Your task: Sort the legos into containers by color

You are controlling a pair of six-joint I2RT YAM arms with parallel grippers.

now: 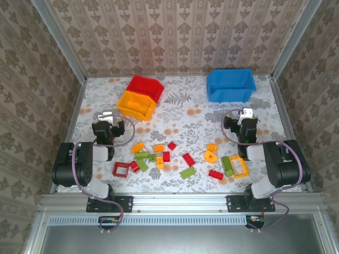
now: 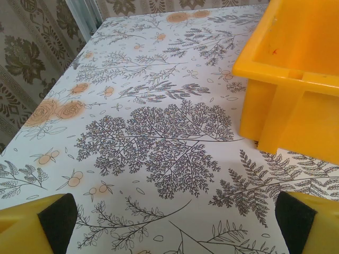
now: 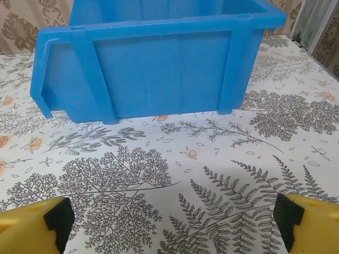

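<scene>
The legos lie scattered across the near middle of the table. Among them are a red square frame (image 1: 122, 169), a lime green brick (image 1: 187, 172), an orange ring (image 1: 210, 156) and an orange frame (image 1: 238, 166). The red bin (image 1: 144, 85) and the yellow-orange bin (image 1: 136, 105) stand together at the back left, and the blue bin (image 1: 230, 84) at the back right. My left gripper (image 1: 106, 115) (image 2: 175, 233) is open over bare table, with the yellow-orange bin (image 2: 296, 69) ahead on its right. My right gripper (image 1: 246, 114) (image 3: 172, 227) is open, facing the blue bin (image 3: 159, 58).
A floral cloth (image 1: 185, 114) covers the table. Metal frame posts and patterned walls close in the left, back and right sides. Both arms' bases stand at the near edge, with the bricks lying between them.
</scene>
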